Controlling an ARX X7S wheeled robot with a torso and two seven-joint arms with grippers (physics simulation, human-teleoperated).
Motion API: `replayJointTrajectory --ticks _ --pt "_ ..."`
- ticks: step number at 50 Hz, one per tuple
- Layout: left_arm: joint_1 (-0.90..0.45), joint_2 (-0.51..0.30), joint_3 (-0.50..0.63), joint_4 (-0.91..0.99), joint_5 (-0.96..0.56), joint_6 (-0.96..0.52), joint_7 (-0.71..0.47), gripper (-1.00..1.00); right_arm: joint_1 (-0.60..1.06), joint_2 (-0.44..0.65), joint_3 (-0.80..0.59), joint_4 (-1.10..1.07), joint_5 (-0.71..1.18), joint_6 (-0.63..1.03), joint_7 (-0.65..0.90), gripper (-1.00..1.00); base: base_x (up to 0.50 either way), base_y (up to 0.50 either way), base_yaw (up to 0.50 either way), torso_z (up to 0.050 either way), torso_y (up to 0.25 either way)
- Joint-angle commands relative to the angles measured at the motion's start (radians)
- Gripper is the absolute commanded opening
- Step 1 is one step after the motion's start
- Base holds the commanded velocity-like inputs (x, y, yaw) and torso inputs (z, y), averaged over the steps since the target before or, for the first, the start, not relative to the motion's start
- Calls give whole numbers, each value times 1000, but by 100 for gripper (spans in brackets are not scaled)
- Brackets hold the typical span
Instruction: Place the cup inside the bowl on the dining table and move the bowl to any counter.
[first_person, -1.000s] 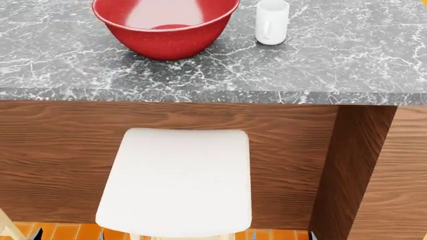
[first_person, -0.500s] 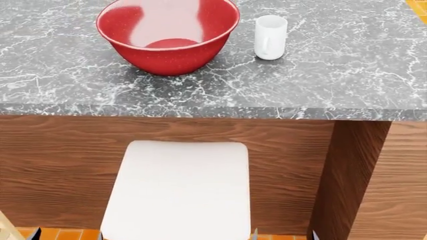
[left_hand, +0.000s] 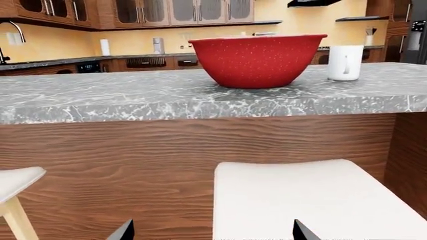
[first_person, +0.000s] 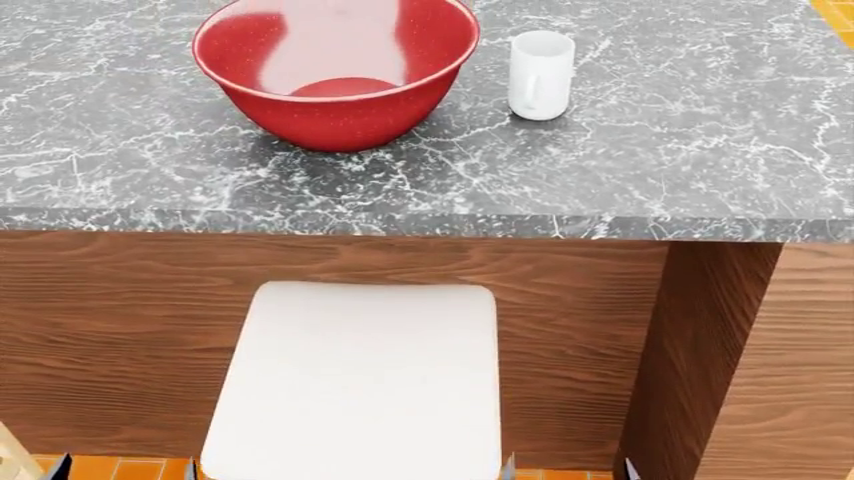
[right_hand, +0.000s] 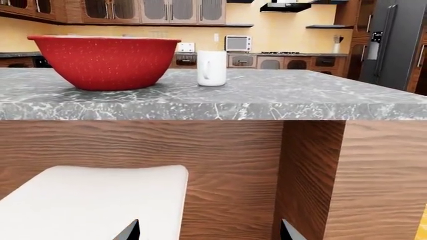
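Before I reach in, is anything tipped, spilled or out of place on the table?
Nothing stands out. The bowl sits upright and empty on the dining table, and the cup stands upright beside it, apart from it.

Bright, even light; sharp renders; pale glare inside bowl (first_person: 334, 50)

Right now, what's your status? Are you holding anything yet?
Both jaws open, empty, low beside the stool. Cup upright on the dining table, beside the bowl, not in it. Stool between me and table.
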Motion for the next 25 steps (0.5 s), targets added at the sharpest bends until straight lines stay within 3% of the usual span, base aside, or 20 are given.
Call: replayJointTrajectory --ticks 1,14,20,25 --pt "15 155 -186 1 144 -21 187 100 -6 -158 180 12 -155 28 -194 100 0 0 0 0 0" --pt "20 119 -155 18 120 -30 157 100 -4 -122 143 -21 -106 48 -155 100 0 0 0 0 0" --pt "-30 106 -146 238 140 -255 120 100 31 -75 154 -239 -140 222 -120 100 0 0 0 0 0" --pt "-109 62 -142 389 85 -485 176 100 103 -24 178 -424 -114 442 -137 100 0 0 0 0 0"
